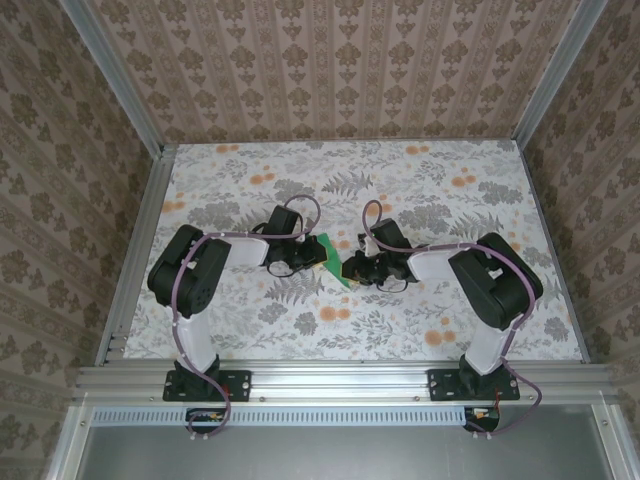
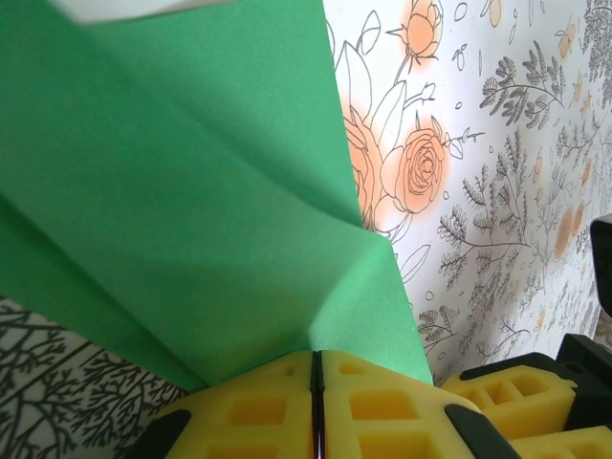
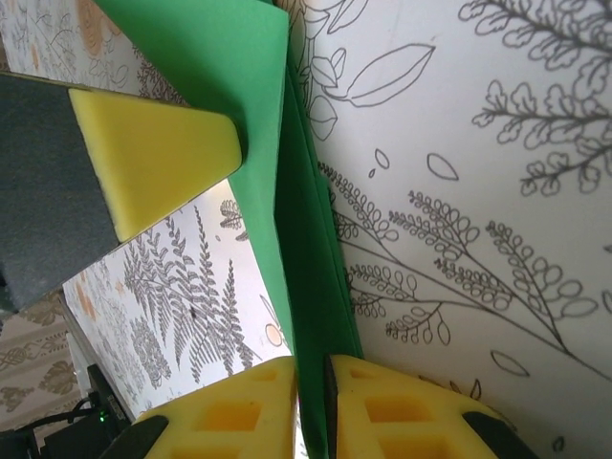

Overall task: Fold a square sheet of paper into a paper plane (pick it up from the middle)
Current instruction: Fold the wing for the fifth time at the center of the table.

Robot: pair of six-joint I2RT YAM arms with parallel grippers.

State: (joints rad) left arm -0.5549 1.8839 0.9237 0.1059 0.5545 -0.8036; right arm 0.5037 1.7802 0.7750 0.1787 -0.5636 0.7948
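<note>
now the left gripper (image 2: 316,378) pinches the paper plane (image 2: 191,210) mid-fold, the right gripper still part open around it; next it likely needs a crease pressed flat.

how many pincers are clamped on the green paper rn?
1. The left pincer is shut on the paper plane from its left side; the right pincer is still part open around a folded edge from its right side.
</note>
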